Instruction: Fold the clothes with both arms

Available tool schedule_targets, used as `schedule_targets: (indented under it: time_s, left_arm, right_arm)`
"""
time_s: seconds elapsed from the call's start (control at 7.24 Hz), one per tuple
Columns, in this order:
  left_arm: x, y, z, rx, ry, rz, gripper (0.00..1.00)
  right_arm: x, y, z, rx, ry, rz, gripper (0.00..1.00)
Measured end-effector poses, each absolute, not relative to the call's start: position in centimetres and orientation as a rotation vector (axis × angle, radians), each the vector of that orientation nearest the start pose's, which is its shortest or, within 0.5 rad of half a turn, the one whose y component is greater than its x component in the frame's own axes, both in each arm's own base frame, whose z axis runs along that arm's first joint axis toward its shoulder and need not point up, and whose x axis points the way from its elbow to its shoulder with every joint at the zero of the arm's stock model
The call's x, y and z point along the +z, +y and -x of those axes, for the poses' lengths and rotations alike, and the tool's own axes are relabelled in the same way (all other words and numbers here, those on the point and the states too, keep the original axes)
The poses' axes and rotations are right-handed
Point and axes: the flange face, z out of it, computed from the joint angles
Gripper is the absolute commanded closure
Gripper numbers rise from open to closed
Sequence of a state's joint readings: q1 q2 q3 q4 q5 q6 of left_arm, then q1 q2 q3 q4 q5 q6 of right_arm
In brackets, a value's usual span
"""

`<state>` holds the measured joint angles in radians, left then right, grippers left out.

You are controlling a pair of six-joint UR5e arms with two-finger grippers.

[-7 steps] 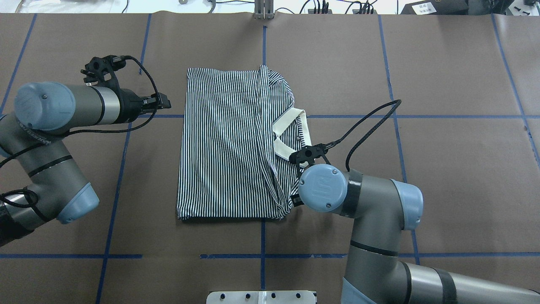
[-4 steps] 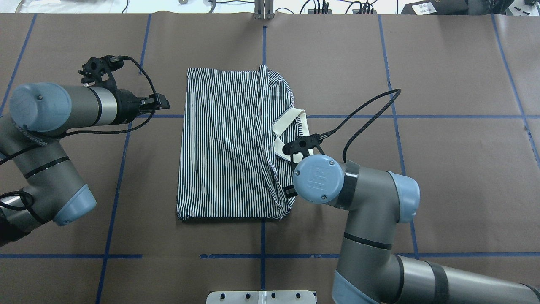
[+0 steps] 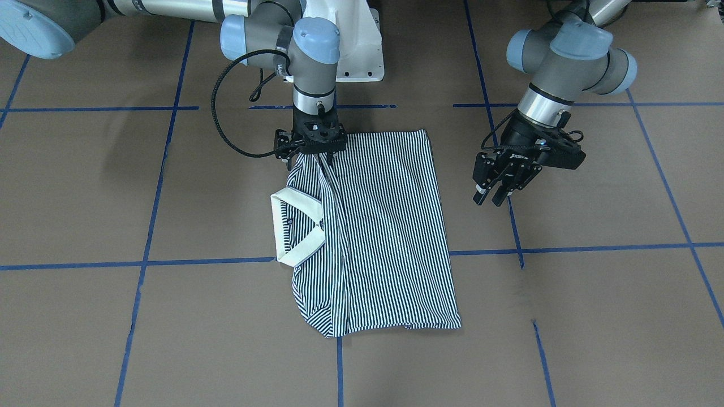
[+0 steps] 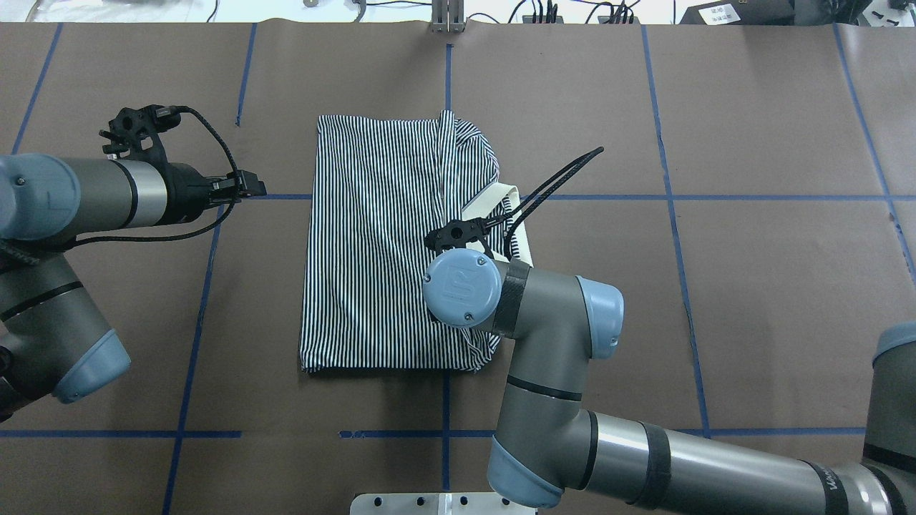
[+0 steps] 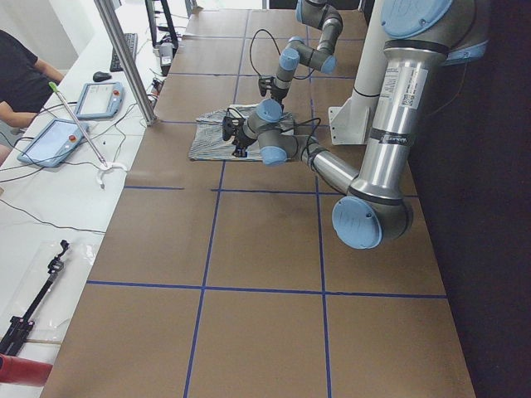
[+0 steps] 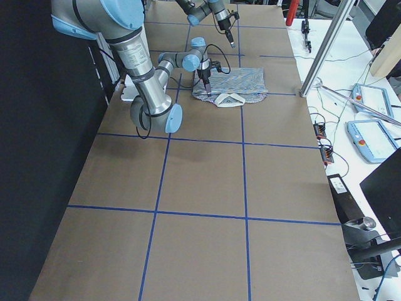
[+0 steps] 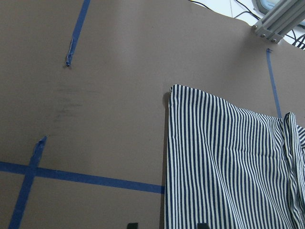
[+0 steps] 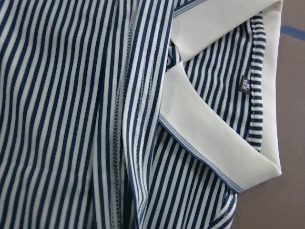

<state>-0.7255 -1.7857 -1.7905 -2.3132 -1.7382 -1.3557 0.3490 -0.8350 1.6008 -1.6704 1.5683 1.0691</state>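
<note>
As I watched, left gripper (image 3: 488,199): fingers spread, empty.
Right gripper (image 3: 315,157): over polo shirt (image 4: 372,250), open, empty.
Neck tag (image 8: 245,86): unreadable.

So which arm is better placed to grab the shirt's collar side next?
Probably the right. The right arm has its jaws down at the striped shirt, at the corner near the cream collar. The left arm hangs beside the opposite edge, over bare table, jaws open.
</note>
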Motion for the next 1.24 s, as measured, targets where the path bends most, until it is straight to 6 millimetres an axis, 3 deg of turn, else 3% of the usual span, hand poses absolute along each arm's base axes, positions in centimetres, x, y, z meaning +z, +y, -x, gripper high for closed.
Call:
schedule_targets:
  time_s: [0.55, 1.24]
  left_arm:
    - [35.7, -46.8, -35.2, -0.35, 1.122, -0.402, 0.48]
    - [35.8, -46.8, -35.2, -0.351, 1.122, -0.401, 0.48]
  right_arm:
    - [21.4, -36.6, 63.0, -0.151, -0.612, -0.276, 0.0]
    - [23.0, -37.3, 63.1, -0.152, -0.583, -0.259, 0.0]
